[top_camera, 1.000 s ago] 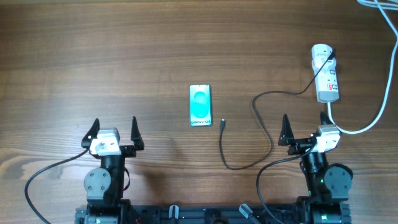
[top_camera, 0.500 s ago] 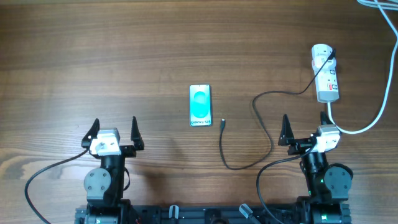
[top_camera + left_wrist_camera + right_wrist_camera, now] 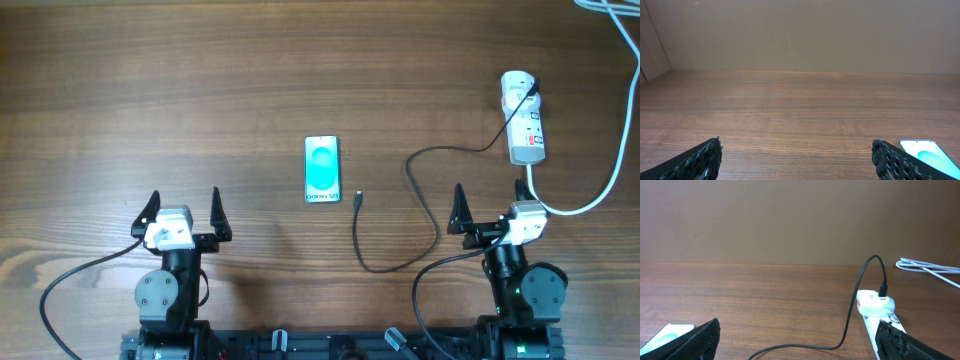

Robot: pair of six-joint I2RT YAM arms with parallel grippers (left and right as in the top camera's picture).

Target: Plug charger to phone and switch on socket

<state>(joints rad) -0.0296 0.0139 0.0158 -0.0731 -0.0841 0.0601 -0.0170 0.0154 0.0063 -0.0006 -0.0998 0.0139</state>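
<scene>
With left gripper [image 3: 183, 200] and right gripper [image 3: 489, 193] both spread and empty, the first step seems pending: pinching the small plug tip [image 3: 358, 197] of the thin black charger cable [image 3: 355, 238], lying just beside the cyan-screened rectangular phone [image 3: 321, 169] on the brown wooden bench [image 3: 200, 90].

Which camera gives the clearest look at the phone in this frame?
The overhead view: the whole phone lies flat, cyan screen lit, nothing covering it. The left wrist view catches only one end at its bottom-right edge; the right wrist view only a sliver at bottom left.
</scene>
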